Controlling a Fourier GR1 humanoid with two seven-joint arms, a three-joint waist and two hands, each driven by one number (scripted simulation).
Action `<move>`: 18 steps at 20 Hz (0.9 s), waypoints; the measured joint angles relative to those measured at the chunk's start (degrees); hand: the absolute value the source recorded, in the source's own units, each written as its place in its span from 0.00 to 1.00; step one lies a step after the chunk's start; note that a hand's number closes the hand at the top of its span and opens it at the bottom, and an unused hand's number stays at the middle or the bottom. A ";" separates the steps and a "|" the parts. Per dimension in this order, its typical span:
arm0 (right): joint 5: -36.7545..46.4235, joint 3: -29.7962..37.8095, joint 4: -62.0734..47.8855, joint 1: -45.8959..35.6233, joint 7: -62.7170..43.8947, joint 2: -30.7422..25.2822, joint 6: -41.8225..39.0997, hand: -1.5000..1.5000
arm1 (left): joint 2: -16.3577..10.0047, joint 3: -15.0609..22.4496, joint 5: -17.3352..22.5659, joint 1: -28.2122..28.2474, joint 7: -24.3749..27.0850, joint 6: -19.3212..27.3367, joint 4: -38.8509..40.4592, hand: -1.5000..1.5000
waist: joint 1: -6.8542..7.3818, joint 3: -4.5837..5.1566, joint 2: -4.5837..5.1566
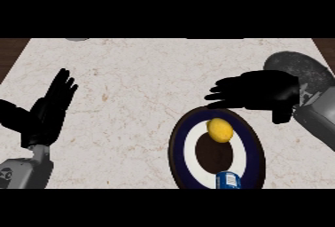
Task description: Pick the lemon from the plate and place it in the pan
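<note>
Lemon [220, 130] (on plate [252, 146]) just beside rt robot hand [262, 91].

1. Left hand [49, 106]: open and resting at the view's left side. Its fingers are straight, close together, and point up with a slight lean to the right.
2. Left forearm [26, 173]: grey, enters at the lower left corner and rises almost upright to the wrist.
3. Right hand [262, 91]: open, holding nothing. Its fingers [226, 94] stretch toward the view's left, slightly spread.
4. Right thumb [282, 116]: points down, apart from the fingers.
5. Right forearm [321, 117]: grey, enters from the right edge.
6. The two hands are well apart.
</note>
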State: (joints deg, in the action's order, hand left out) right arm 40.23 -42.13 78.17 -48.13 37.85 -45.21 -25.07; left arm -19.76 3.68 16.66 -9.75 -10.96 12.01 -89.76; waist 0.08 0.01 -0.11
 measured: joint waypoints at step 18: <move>13.84 5.75 13.26 10.52 -9.00 8.13 -6.98 0.00 | 3.08 -2.28 -3.29 -0.14 -0.54 -1.95 0.32 0.50 | 0.01 0.00 0.05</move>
State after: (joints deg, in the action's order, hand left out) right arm 54.07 -36.37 91.43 -37.61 28.85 -37.08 -32.05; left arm -16.68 1.40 13.37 -9.88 -11.50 10.06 -89.44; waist 0.09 0.02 -0.06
